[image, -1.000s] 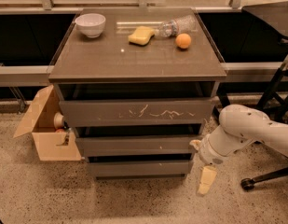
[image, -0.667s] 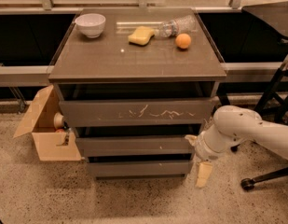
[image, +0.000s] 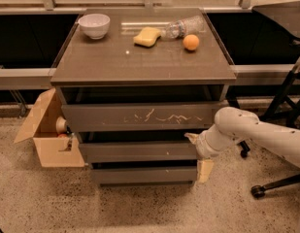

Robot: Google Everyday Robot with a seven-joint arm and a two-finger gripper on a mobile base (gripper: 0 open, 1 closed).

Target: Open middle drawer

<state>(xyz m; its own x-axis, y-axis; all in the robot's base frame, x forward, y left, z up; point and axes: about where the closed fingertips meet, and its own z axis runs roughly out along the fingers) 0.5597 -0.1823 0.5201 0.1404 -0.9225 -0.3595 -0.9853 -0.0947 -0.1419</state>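
Note:
The middle drawer [image: 135, 151] is the plain grey-brown front with one tiny white fleck, between the scratched top front [image: 140, 116] and the shorter bottom front [image: 142, 175]. It sits nearly flush, with a dark gap above it. My gripper [image: 198, 154] is at the drawer's right end, on the white arm [image: 246, 130] that comes in from the right. It is open: one tan finger [image: 191, 137] is at the drawer's upper right corner, and the other finger [image: 205, 170] points down beside the bottom front. It holds nothing.
On the cabinet top [image: 106, 62] are a white bowl [image: 94, 24], a yellow sponge [image: 146, 36], a lying plastic bottle [image: 184, 26] and an orange [image: 191, 42]. An open cardboard box [image: 47, 135] stands left of the cabinet. A black chair base [image: 280, 115] is at right.
My gripper and arm have moved left, up to the right end of the middle drawer. The drawer fronts have not visibly moved.

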